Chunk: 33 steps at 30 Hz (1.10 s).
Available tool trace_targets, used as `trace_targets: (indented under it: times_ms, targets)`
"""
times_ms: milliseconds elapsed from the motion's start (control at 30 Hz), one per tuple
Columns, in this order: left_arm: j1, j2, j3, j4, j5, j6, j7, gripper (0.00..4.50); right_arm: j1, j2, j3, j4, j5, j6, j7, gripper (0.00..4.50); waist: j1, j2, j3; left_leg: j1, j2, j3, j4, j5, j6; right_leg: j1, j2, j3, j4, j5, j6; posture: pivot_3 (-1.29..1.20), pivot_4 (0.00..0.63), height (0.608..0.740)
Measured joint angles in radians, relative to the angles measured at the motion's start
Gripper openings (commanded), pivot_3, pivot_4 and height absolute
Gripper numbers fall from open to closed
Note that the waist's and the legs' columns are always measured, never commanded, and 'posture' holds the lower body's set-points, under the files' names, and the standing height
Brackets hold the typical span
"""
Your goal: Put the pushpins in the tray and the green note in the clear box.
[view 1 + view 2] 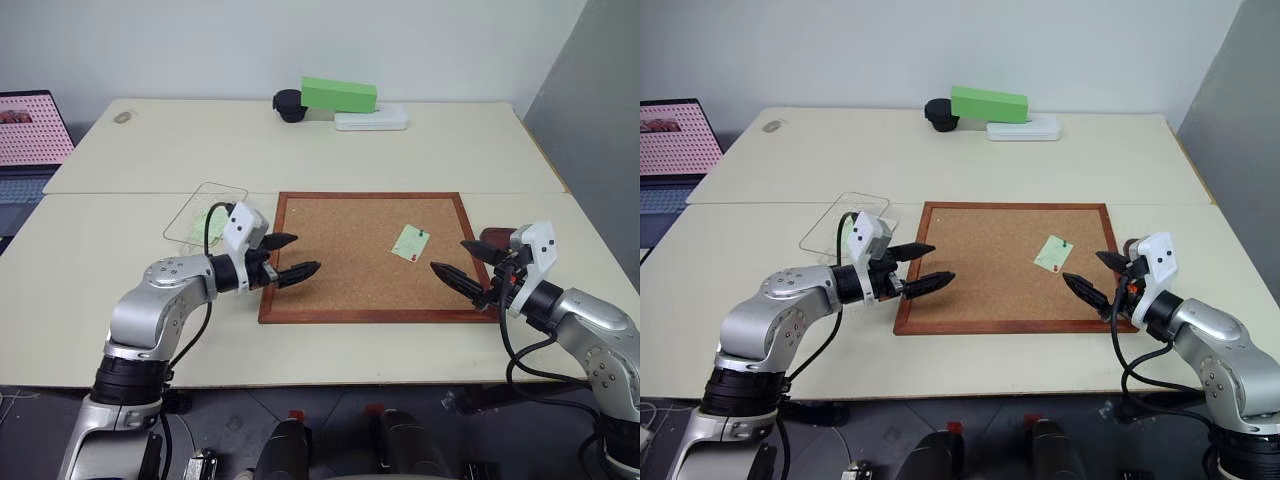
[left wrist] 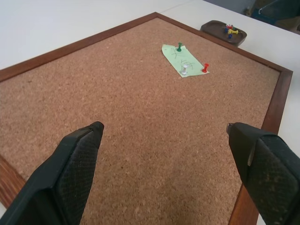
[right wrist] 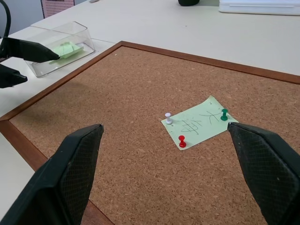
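Observation:
The green note [image 3: 199,123] lies on the corkboard, right of its middle, held by three pushpins: green [image 3: 224,114], white [image 3: 168,118] and red [image 3: 182,140]. The dark oval tray [image 2: 224,33] sits just off the board's right edge with a few coloured pins in it. By the board's left edge stands the clear box [image 1: 205,212] with another pale green slip inside. My left gripper [image 1: 306,252] hovers open over the board's left part, holding nothing. At the board's right edge, in front of the tray, my right gripper [image 1: 448,255] is open and holds nothing.
The wood-framed corkboard [image 1: 300,312] takes up the table's middle. At the far edge stand a bright green block [image 1: 338,95], a white flat box [image 1: 372,121] and a black object [image 1: 290,105]. A laptop [image 1: 30,130] sits off the table's left side.

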Motion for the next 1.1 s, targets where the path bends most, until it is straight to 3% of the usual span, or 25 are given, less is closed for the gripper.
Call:
trace_targets:
  times_ms: [700,800,1100]
  targets:
    - [-0.04,-0.032,-0.021,0.027,0.024,-0.019,0.024,4.47,-0.015,0.003,0.025,0.034,-0.058,-0.053,-0.018,4.5,-0.001,0.0,0.0,0.0,0.0,0.0,0.0,0.0,0.0,0.0,0.0,0.0,0.0,0.0,0.0,0.0,0.15,0.74]
    - [-0.04,-0.048,-0.028,0.028,0.026,-0.037,0.024,4.05,-0.024,0.006,0.035,0.044,-0.083,-0.075,-0.027,4.5,0.0,0.0,0.0,0.0,0.0,0.0,0.0,0.0,0.0,0.0,0.0,0.0,0.0,0.0,0.0,0.0,0.15,0.74]
    - [-0.081,-0.157,-0.066,0.11,0.061,-0.12,0.044,2.19,-0.059,0.06,0.08,0.117,-0.2,-0.131,-0.122,4.5,0.001,0.0,0.0,0.001,0.0,0.001,0.001,0.0,0.0,0.001,0.0,0.001,0.001,0.0,0.0,0.0,0.15,0.74]
